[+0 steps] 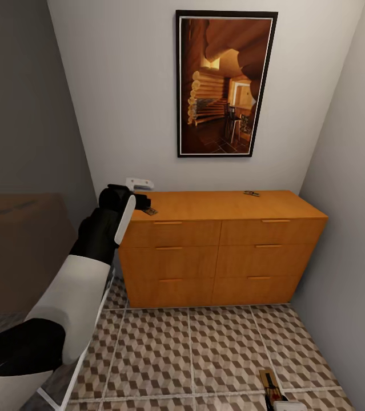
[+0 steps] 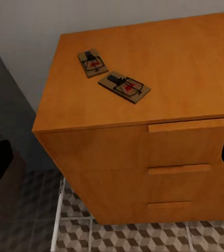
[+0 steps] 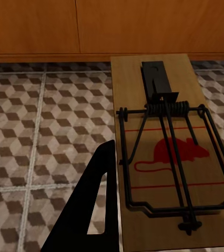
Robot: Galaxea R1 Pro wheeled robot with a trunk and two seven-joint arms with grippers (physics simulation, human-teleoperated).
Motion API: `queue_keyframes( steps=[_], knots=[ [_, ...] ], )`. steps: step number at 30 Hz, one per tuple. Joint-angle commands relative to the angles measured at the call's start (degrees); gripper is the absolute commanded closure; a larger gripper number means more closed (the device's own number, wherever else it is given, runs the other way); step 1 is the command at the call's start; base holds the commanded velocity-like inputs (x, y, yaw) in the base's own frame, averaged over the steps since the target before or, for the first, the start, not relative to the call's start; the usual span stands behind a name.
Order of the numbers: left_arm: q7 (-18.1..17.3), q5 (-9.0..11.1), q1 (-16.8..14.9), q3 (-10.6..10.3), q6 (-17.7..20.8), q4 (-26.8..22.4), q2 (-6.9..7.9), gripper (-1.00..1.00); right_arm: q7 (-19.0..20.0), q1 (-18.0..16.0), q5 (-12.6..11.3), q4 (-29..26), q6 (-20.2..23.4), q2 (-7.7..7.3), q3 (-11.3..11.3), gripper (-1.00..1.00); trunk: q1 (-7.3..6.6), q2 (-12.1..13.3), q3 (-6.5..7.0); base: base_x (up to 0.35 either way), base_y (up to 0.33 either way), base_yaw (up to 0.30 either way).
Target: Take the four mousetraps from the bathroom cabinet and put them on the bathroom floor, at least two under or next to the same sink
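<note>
The bathroom floor (image 3: pixel 33 121) fills the left of the right wrist frame, and right of centre a mousetrap (image 3: pixel 164 157) lies between the right pincer's (image 3: pixel 167 184) spread fingers (image 3: pixel 93 210), whether gripped or just released I cannot tell. In the left wrist frame's upper left, two mousetraps (image 2: pixel 124 87) (image 2: pixel 92 62) rest close together on the cabinet (image 2: pixel 159 152). Judging by this, fetching is underway; next the left pincer (image 1: pixel 143 201), aperture unclear, must descend onto one.
</note>
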Motion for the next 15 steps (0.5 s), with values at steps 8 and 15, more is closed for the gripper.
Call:
queue_keyframes(
  steps=[8,15],
  knots=[
    [-2.65,0.45,-0.11,-4.36,0.47,-4.31,0.02,-1.00,-0.05,-0.04,-0.03,0.07,-0.21,0.00,-0.03,1.00,0.00,-0.03,-0.06,0.000,0.000,0.000],
    [-3.90,0.59,-0.15,-10.13,0.48,-7.70,0.15,-1.00,-0.02,-0.04,-0.06,0.08,-0.38,-0.04,-0.07,1.00,0.00,-0.03,-0.06,0.000,0.000,0.000]
  ],
)
